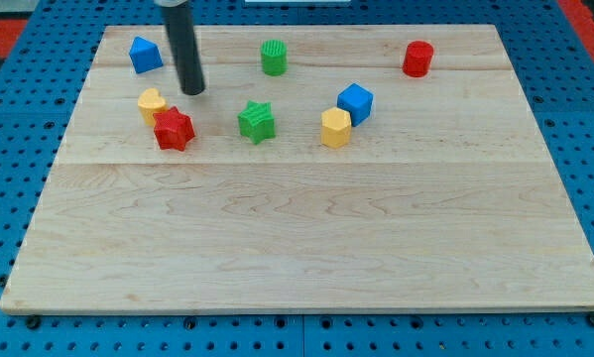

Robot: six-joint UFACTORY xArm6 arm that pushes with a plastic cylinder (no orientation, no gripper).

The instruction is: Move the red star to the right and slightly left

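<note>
Red star [174, 129] sits at the counter's [306, 248] upper left, touching a yellow block [152, 103]. My tip [193, 92] is just behind the star, apart from it. No gripper fitted.

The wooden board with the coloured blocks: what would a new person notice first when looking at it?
The dark rod stands out most, coming down from the view's top, with my tip just behind the red star and the yellow block touching it. All the blocks crowd the upper half of the wooden board, including the green star at centre and the red cylinder at upper right.
</note>
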